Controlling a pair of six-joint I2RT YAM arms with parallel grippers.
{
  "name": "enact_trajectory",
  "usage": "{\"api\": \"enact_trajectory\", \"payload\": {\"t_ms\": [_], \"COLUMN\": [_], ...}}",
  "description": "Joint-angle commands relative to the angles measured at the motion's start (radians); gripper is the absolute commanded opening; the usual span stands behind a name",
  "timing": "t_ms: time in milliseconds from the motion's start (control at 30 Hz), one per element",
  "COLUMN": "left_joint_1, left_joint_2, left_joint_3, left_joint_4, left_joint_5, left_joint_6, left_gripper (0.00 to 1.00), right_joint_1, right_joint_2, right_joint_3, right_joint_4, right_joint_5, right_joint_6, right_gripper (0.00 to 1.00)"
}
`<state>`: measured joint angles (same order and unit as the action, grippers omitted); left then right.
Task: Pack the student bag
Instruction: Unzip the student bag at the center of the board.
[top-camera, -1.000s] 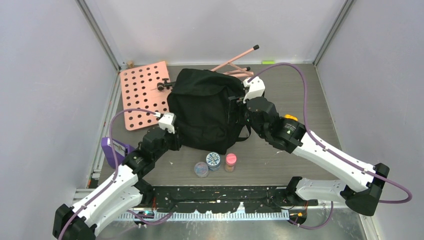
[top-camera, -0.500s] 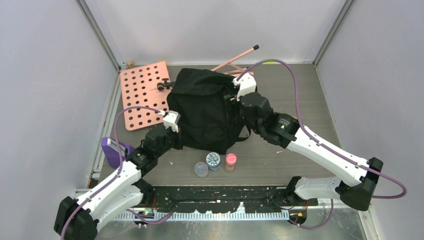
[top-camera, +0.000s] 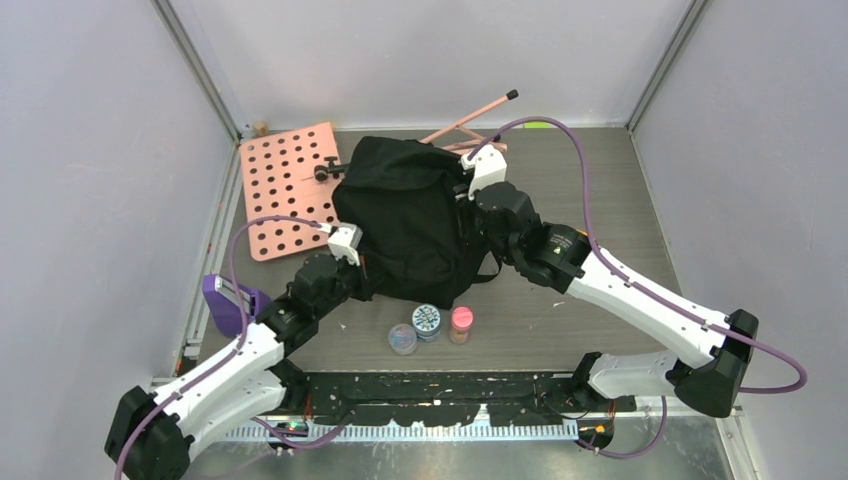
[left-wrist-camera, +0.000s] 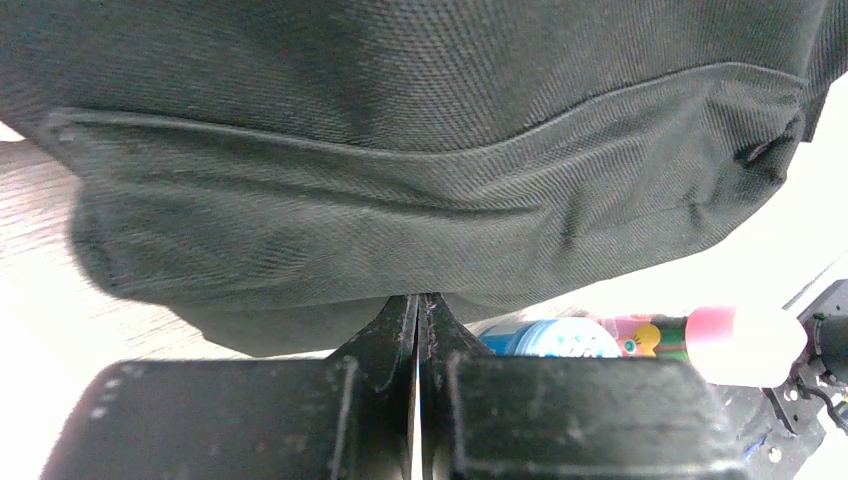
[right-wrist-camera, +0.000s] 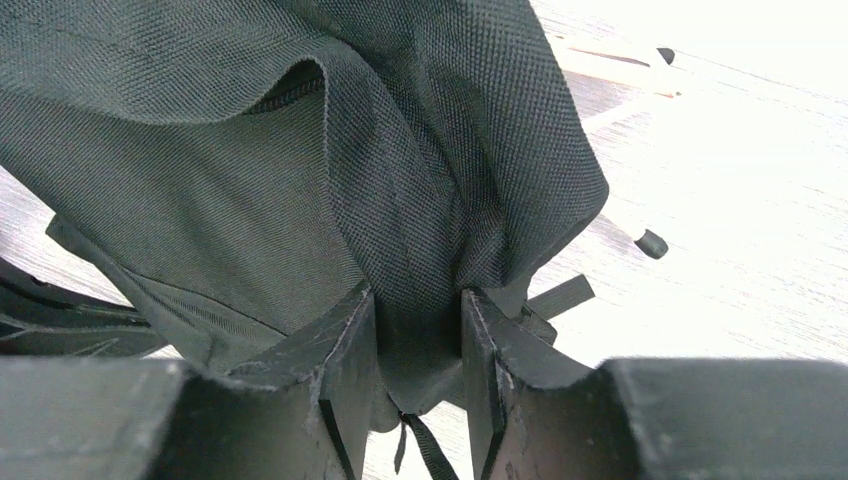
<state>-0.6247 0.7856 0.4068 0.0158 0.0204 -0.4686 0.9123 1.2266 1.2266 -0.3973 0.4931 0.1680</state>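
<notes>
Fingers (right-wrist-camera: 345, 360) of right gripper (right-wrist-camera: 415, 298) clamp a fold of student bag (top-camera: 410, 225). Left gripper (left-wrist-camera: 418, 302) fingers together at its near-left edge. Bag lies mid-table (top-camera: 600, 190); three small jars (top-camera: 428, 321) just in front, pink pegboard (top-camera: 285, 185) behind-left.

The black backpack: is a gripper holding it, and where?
The right gripper pinches a fold of the student bag at its right side. The left gripper is shut at its near edge; a hold cannot be told.
</notes>
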Motion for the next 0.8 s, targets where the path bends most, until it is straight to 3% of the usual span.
{"api": "enact_trajectory", "payload": {"t_ms": [0, 300, 533, 767], "left_joint_1": [-0.070, -0.294, -0.431, -0.497], "left_joint_2": [0.034, 0.109, 0.242, 0.381], "left_joint_3": [0.023, 0.059, 0.119, 0.211], "left_joint_4": [0.100, 0.178, 0.282, 0.374], "left_joint_5": [-0.011, -0.241, -0.393, -0.404], "left_joint_6": [-0.034, -0.047, -0.063, -0.049], "left_gripper": [0.00, 0.00, 0.00, 0.00], "right_joint_1": [0.007, 0.007, 0.007, 0.006], "right_joint_2": [0.012, 0.021, 0.014, 0.003], "right_joint_3": [0.032, 0.028, 0.015, 0.003], "right_joint_4": [0.080, 0.098, 0.106, 0.107], "right_joint_5": [-0.053, -0.034, -0.023, -0.016], "right_joint_6": [0.028, 0.030, 0.035, 0.040], "right_gripper": [0.37, 0.18, 0.09, 0.05]}}
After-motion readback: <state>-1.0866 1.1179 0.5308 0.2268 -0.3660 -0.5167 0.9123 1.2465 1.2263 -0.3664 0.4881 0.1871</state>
